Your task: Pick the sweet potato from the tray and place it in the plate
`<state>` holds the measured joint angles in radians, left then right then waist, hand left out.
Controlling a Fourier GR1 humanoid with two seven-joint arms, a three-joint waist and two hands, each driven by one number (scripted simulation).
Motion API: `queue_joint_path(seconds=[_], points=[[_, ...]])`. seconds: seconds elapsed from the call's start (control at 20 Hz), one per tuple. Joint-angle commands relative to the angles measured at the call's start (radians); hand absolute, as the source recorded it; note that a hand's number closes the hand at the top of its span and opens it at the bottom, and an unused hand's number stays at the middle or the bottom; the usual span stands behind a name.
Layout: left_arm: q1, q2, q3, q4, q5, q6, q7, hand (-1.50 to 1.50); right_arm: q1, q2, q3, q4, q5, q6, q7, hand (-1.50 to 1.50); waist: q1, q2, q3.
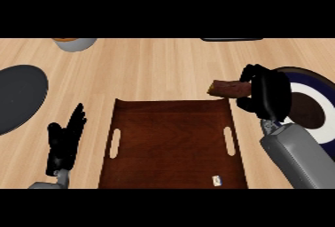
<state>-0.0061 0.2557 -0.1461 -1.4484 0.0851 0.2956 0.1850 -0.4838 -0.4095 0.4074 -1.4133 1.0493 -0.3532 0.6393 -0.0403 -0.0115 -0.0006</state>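
One sweet potato (229,88) sits curled in my right robot hand (267,95), above the desk (157,66) between the brown tray (173,146) and the plate (314,84). I see a small unreadable label (216,180) in the tray. My left robot hand (64,139) rests open beside it.

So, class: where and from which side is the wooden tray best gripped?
By the slot handles in its two long sides, left and right, one hand from each side. The wooden tray is wide and flat, and those cutouts give fingers something to hook.
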Motion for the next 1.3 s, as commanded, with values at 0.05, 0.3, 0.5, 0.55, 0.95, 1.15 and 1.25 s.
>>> queue_joint_path(seconds=[0.05, 0.3, 0.5, 0.55, 0.95, 1.15, 1.25], points=[[0.007, -0.023, -0.023, -0.01, -0.027, 0.005, -0.007, 0.0, 0.134, -0.117, -0.121, -0.22, 0.024, -0.001, 0.084, 1.5, 0.017, 0.005, 0.0], [-0.094, -0.023, 0.027, 0.076, -0.008, -0.05, -0.001, 0.0, 0.178, -0.108, -0.234, -0.219, 0.007, 0.018, 0.082, 1.5, 0.033, 0.011, 0.0], [-0.063, 0.001, 0.054, 0.01, -0.012, -0.08, 0.009, 0.0, 0.22, -0.098, -0.316, -0.193, -0.008, -0.013, 0.02, 1.5, 0.04, 0.011, 0.001], [-0.036, -0.066, 0.001, 0.042, -0.058, -0.03, -0.005, 0.0, 0.168, -0.102, -0.33, -0.168, -0.041, 0.056, 0.008, 1.5, 0.042, 0.012, 0.0], [0.006, -0.029, 0.029, -0.04, -0.042, -0.083, 0.018, 0.0, 0.173, -0.149, -0.481, 0.196, -0.154, -0.062, -0.26, 1.5, 0.054, 0.015, 0.002], [-0.074, -0.049, 0.03, 0.018, -0.059, -0.081, 0.032, 0.0, 0.145, -0.182, -0.505, 0.259, -0.255, 0.101, -0.318, 1.5, 0.045, 0.015, 0.001], [-0.008, -0.037, 0.033, -0.048, -0.069, -0.066, 0.042, 0.0, 0.103, -0.194, -0.539, 0.352, -0.297, 0.133, -0.373, 1.5, 0.055, 0.014, 0.002]])
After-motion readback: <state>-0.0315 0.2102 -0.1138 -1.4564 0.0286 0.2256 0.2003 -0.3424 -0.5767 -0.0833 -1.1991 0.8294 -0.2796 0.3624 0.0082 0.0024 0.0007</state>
